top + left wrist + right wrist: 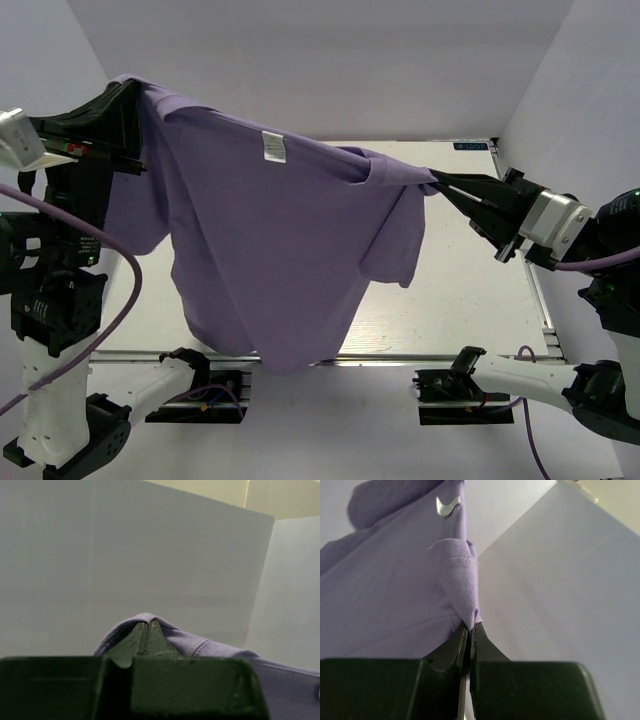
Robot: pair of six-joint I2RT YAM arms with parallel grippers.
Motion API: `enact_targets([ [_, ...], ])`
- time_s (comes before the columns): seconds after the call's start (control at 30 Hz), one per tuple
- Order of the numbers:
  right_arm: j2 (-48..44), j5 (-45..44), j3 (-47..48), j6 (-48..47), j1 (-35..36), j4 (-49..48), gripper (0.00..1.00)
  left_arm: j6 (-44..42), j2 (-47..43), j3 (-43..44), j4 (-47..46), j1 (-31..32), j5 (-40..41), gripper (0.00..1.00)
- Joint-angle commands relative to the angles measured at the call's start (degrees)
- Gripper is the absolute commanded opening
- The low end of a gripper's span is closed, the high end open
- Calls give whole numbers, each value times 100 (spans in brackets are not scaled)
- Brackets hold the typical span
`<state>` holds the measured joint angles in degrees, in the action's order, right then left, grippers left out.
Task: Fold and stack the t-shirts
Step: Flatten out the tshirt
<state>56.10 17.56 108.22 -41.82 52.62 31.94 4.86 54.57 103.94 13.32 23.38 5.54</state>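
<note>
One t-shirt hangs stretched above the table. The left gripper and right gripper each pinch its upper edge, jaws clamped tight on cloth, apparently to spread it flat for folding.

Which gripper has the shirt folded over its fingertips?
The left gripper: a fold of the t-shirt wraps over its closed tips. The right gripper only pinches a narrow edge at its tips.

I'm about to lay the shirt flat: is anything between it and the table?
Nothing visible. The t-shirt hangs between the left gripper and right gripper, both shut on it, and the table surface that shows is bare. The hanging cloth hides the table's left-middle part, so that patch is unchecked.
</note>
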Motion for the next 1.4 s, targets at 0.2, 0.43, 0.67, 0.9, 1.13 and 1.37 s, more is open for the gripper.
enact_targets([
  [0.2, 67, -1726, -301, -606, -6, -1690, 0, -538, 185, -225, -259, -52, 816, 0],
  [0.43, 692, -3476, -723, -1425, -6, -2631, 0, -987, 748, -576, -848, -52, 1615, 0],
  [0.67, 1236, -4384, -1304, -2470, -146, -4863, 0, -1269, 1503, -604, -1359, -52, 1932, 0],
  [0.9, 2422, -4350, -936, -2533, -927, -5742, 0, -1733, 2469, -243, -2043, -52, 2547, 0],
  [1.13, 4030, -4279, 484, -2708, -1860, -7208, 0, -2498, 4033, 1257, -3054, -105, 3137, 0],
  [1.37, 5113, -3427, 1727, -1306, -2817, -8000, 0, -2694, 5319, 3114, -3863, -210, 2594, 0],
])
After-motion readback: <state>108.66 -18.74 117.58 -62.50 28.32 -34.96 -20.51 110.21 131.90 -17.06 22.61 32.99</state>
